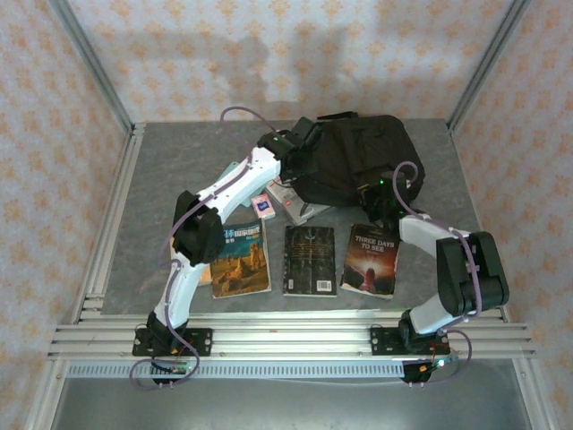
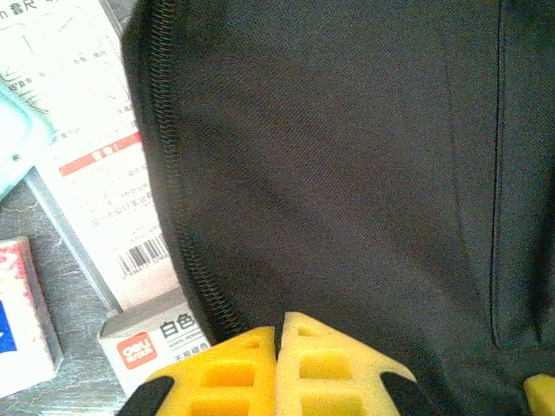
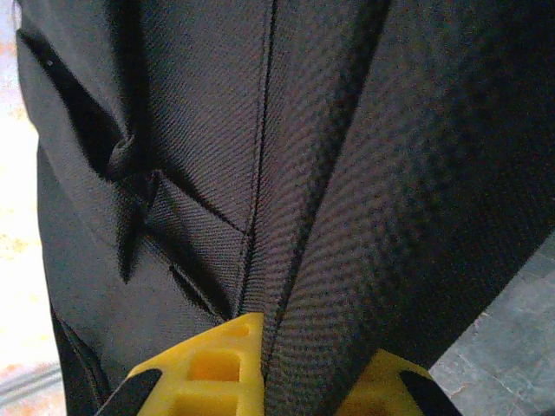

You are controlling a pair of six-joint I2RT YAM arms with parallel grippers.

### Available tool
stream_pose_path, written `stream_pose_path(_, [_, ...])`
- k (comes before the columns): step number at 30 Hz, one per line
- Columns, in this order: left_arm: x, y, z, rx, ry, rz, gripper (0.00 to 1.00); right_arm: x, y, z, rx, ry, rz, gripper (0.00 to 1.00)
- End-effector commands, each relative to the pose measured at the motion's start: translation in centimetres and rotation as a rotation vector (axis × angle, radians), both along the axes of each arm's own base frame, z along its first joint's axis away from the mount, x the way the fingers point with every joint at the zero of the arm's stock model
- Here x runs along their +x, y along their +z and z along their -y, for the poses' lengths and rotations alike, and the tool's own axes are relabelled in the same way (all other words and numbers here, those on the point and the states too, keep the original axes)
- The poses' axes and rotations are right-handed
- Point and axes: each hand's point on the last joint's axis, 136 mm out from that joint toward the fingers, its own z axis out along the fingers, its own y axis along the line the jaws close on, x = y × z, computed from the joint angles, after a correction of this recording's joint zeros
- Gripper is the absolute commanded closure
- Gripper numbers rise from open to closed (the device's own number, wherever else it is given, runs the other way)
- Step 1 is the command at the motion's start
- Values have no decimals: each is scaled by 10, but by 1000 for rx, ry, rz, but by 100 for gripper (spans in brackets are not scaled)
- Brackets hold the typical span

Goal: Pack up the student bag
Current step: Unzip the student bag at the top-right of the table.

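Now one student bag (image 1: pixel 358 157) lies on the table (image 1: pixel 179 161), and both grippers are at it. The left gripper (image 2: pixel 279 328) has its two yellow fingers (image 2: pixel 234 373) pressed together, tips against the black fabric right beside the bag's zip (image 2: pixel 165 156); whether any cloth is pinched between them I cannot tell. Left of those fingers lie one large white box (image 2: pixel 95 173), one small white box (image 2: pixel 152 342) and one small red-and-blue pack (image 2: pixel 22 321). The right gripper (image 3: pixel 312 347) is nearly closed, its two fingers clamping a thick fold of the bag that rises straight up between them. Nearer the arm bases than either gripper, three books (image 1: pixel 309 260) lie in a row, well apart from the fingers.
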Motion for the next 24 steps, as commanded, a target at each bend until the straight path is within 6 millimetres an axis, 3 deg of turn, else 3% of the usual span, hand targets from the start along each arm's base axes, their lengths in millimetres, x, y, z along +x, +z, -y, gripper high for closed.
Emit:
stream_pose_path(1, [22, 50, -65, 97, 106, 136, 100, 2, 6, 20, -145, 63, -52, 100])
stream_pose_path(7, [24, 56, -62, 73, 81, 152, 100, 22, 15, 20, -168, 185, -161, 100])
stream_pose_path(11, [25, 48, -32, -83, 49, 113, 100, 32, 12, 37, -126, 149, -242, 100])
stream_pose_path(13, [24, 46, -17, -145, 38, 99, 100, 31, 18, 41, -153, 151, -273, 86])
stream_pose_path(16, [21, 45, 4, -189, 16, 88, 100, 21, 29, 44, -153, 121, -275, 48])
stream_pose_path(17, [20, 44, 9, -194, 10, 82, 100, 16, 33, 46, -150, 103, -270, 41])
stream_pose_path(20, [17, 39, 18, -213, 4, 63, 100, -5, 43, 51, -147, 57, -262, 27])
stream_pose_path(24, [13, 38, 28, -229, -5, 55, 100, -24, 53, 39, -49, 17, -237, 26])
